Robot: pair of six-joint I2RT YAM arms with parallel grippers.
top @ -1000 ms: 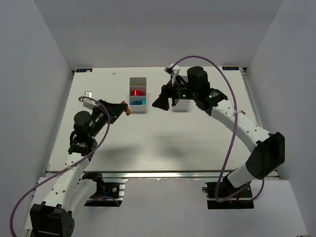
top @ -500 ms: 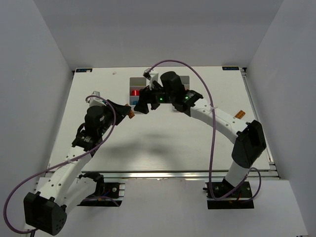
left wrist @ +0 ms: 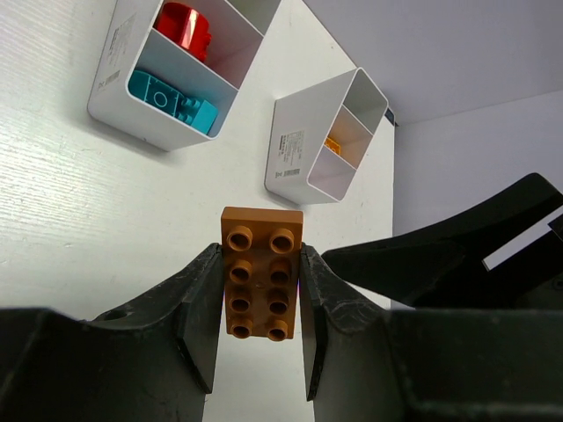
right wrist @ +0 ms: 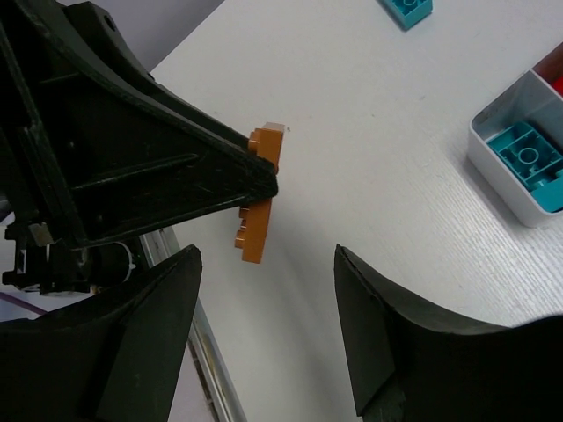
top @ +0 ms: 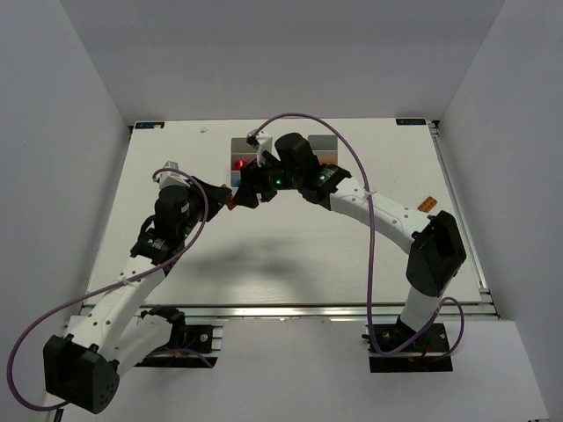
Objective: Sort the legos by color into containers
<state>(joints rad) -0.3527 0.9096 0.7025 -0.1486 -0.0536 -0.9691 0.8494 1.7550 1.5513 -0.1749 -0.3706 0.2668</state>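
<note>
My left gripper (left wrist: 260, 255) is shut on an orange two-by-four lego (left wrist: 260, 283) and holds it up above the table. In the top view this lego (top: 231, 200) hangs just in front of the left container (top: 238, 143). My right gripper (right wrist: 264, 264) is open, its tips close to the held orange lego (right wrist: 261, 193) without touching it. The left container (left wrist: 119, 54) holds a rounded red lego (left wrist: 182, 24) and a teal lego (left wrist: 171, 97). An orange lego (left wrist: 334, 143) lies in the right container (left wrist: 295, 158).
Another orange lego (top: 427, 203) lies on the table at the right. A loose teal lego (right wrist: 406, 9) lies on the table near the left container. The right arm (top: 352, 198) reaches over both containers and hides most of them from above.
The right arm has swung left from over the right container to the left gripper, and its jaws have narrowed a little. The left gripper has kept hold of the orange lego.
</note>
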